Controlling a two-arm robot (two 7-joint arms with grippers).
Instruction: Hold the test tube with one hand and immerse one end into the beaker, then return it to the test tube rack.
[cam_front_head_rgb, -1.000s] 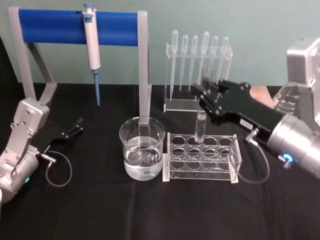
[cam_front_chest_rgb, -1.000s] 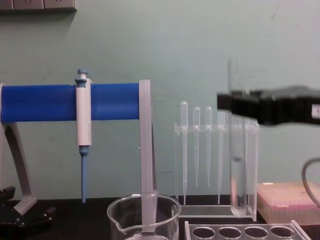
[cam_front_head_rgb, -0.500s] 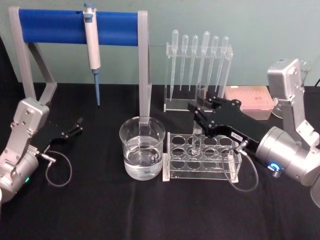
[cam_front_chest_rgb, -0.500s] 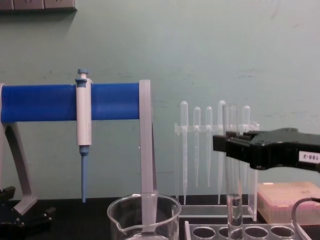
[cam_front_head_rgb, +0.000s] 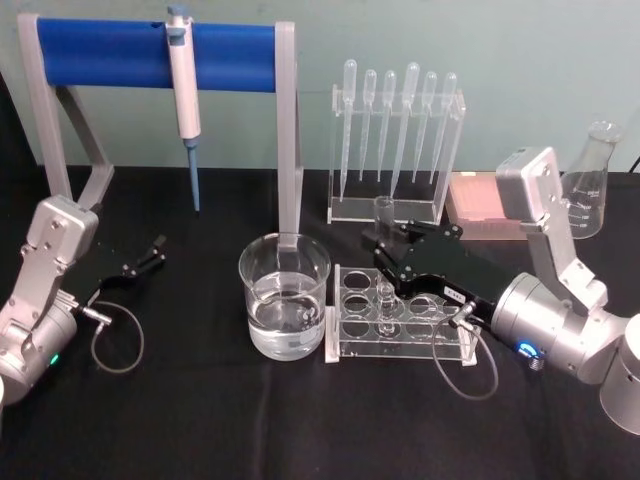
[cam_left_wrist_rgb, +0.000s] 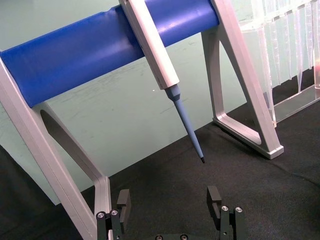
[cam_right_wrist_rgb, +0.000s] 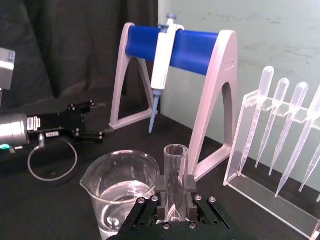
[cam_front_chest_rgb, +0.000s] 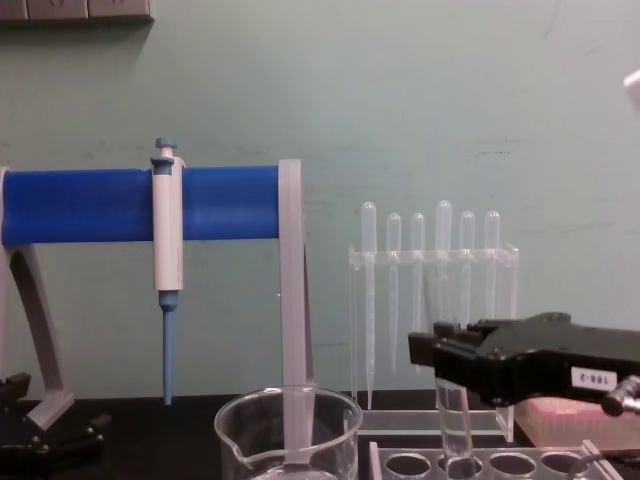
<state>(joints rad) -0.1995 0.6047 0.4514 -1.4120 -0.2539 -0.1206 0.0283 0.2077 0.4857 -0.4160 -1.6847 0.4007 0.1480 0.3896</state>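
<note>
My right claw grasps the test tube above the clear tube rack.

The tube stands almost upright, slightly tilted, with its lower end inside a rack hole in the back row, just beside the beaker that holds water. My left claw rests released on the black tabletop, well apart, near the blue pipettor stand.

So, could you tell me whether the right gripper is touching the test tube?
Touching: in the right wrist view, the right gripper has its fingers clamped against the test tube.
</note>
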